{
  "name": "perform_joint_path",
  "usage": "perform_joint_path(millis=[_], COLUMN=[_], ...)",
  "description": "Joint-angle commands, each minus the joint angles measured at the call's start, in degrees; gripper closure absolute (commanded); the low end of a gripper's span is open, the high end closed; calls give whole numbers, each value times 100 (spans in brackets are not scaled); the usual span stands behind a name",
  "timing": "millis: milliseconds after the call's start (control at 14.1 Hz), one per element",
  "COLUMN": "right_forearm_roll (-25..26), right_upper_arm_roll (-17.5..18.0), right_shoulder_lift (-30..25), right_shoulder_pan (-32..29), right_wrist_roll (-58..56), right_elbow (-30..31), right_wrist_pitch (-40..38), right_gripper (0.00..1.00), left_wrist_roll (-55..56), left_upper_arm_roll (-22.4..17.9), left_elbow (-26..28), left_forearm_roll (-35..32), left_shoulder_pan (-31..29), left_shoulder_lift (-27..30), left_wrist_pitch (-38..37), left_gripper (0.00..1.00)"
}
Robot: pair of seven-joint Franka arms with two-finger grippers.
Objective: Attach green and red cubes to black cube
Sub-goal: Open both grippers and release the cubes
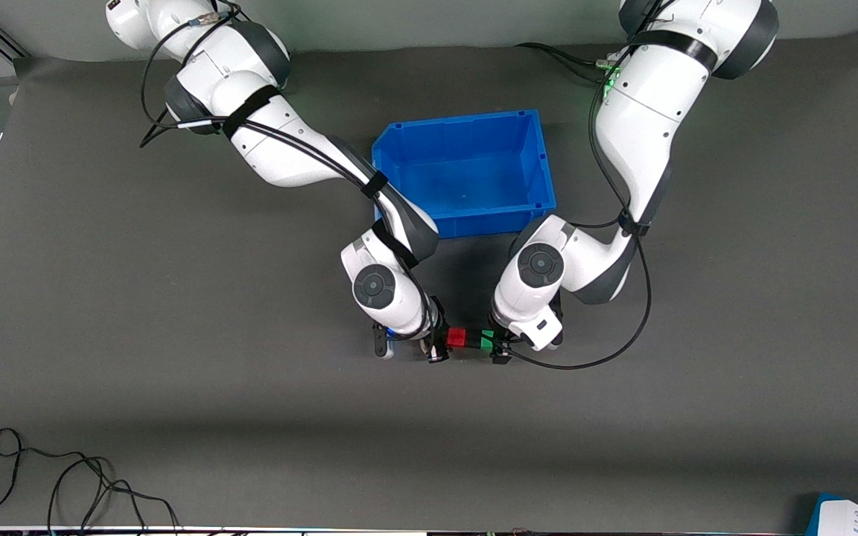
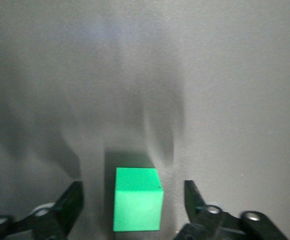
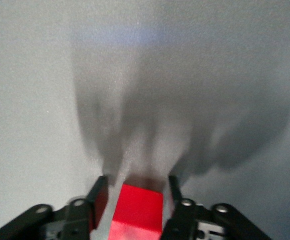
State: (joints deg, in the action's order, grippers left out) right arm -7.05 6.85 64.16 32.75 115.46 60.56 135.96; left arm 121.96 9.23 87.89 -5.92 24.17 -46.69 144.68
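Both arms, the left arm [image 1: 645,126] and the right arm [image 1: 280,141], have glossy white shells with dark grey joint bands. Each wrist carries a round dark grey cap. Black cables run along the links, secured by black straps. A green indicator light glows on the left arm. Gripper fingers are black with silver screws.

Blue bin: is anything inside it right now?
The blue bin shows only bare blue floor; the corner under the right arm is covered. The red cube and green cube sit outside it.
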Motion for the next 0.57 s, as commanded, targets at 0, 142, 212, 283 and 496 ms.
perform_joint_path(millis=[0, 142, 212, 283, 496], right_forearm_roll=[438, 458, 450, 458, 467], right_upper_arm_roll=[-62, -61, -70, -96, -97], right_shoulder_lift=[-51, -315, -568, -910, -1869], right_shoulder_pan=[117, 39, 12, 3, -224], right_wrist_roll=[-59, -94, -94, -103, -294], right_elbow=[-168, -45, 121, 444, 1106], right_wrist_pitch=[-114, -114, -131, -140, -525], right_gripper=[0, 0, 0, 0, 0], left_wrist_roll=[91, 82, 65, 39, -486], left_upper_arm_roll=[-141, -281, -317, -360, -379], left_elbow=[-219, -281, -290, -316, -361], left_forearm_roll=[-137, -312, -383, -418, -471], left_shoulder_pan=[18, -8, -43, -122, -438], left_shoulder_lift=[-7, 133, 247, 317, 703], left_wrist_pitch=[-203, -501, -659, -817, -1511], left_gripper=[0, 0, 0, 0, 0])
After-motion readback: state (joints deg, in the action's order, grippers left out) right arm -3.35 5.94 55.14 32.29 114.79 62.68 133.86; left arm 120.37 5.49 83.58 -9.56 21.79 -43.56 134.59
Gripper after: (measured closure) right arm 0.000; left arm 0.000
